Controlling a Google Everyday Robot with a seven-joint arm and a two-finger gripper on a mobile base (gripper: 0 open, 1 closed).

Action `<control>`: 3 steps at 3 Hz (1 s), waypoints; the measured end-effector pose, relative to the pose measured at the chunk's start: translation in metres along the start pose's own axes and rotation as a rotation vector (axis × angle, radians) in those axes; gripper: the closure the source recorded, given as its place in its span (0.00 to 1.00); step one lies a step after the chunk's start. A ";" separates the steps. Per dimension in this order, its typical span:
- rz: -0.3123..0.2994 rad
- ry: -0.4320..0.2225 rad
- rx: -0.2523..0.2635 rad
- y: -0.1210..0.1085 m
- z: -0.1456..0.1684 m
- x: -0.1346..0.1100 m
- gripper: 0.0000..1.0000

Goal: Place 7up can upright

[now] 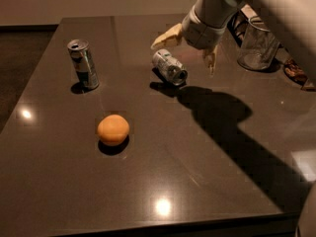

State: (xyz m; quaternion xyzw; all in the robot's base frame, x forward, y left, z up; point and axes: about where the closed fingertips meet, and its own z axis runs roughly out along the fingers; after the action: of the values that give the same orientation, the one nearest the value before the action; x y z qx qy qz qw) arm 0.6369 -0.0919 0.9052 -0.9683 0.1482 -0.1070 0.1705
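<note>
The 7up can [169, 67], a short silver can with green and white markings, lies on its side on the dark table [207, 181], near the far middle. My gripper [186, 53] hangs open just above and behind it, one tan finger [167, 37] to its left and the other [211, 59] to its right. It holds nothing and does not touch the can.
A taller slim silver can [83, 64] stands upright at the far left. An orange [113, 130] lies in front of it, nearer the middle. A clear glass jar [255, 47] stands at the far right, with brown items [296, 70] beside it.
</note>
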 end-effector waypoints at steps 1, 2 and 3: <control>-0.143 0.007 -0.052 -0.001 0.019 0.003 0.00; -0.259 0.008 -0.111 -0.001 0.037 0.009 0.00; -0.339 -0.008 -0.157 -0.002 0.051 0.011 0.00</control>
State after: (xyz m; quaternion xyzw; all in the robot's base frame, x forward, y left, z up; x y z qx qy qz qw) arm 0.6607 -0.0783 0.8604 -0.9901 -0.0101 -0.1183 0.0746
